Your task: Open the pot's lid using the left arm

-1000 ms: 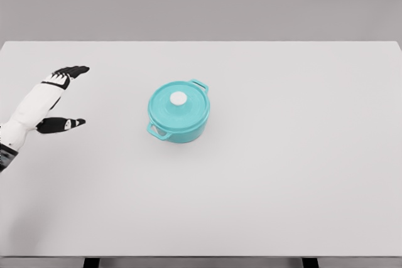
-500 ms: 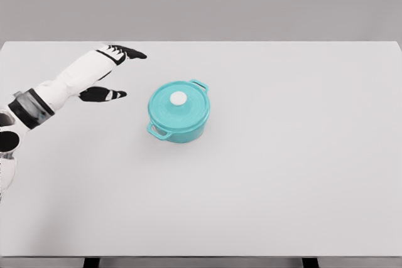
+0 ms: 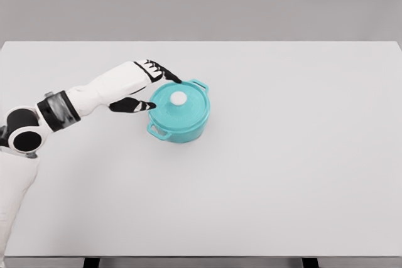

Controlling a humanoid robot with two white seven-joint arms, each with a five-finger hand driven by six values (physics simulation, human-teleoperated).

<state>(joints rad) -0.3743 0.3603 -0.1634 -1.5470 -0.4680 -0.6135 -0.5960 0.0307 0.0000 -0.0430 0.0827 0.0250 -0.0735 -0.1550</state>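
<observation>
My left arm comes in from the lower left edge, elbow low, forearm stretched up and right across the table (image 3: 295,174); left hand (image 3: 146,86) sits at the end of it, just at the left flank of the pot (image 3: 179,117); fingers (image 3: 164,75) reach over the back-left rim, thumb lower, pointing at the pot's left wall; hand is spread, gap between thumb and fingers wide, holding nothing; whether the tips touch the rim I cannot tell.

Pot is a little left of table centre, upright, teal, lid (image 3: 178,103) seated on it; its two side handles run on a diagonal, one at lower left, one at upper right; white knob (image 3: 179,98) stands in the middle of the lid.

Key relation: knob lies to the right of my hand, close, slightly further in over the lid; I judge the reach nearly done, grasp not yet made; next I'd carry the hand right and close on the knob.

Right arm not visible.
</observation>
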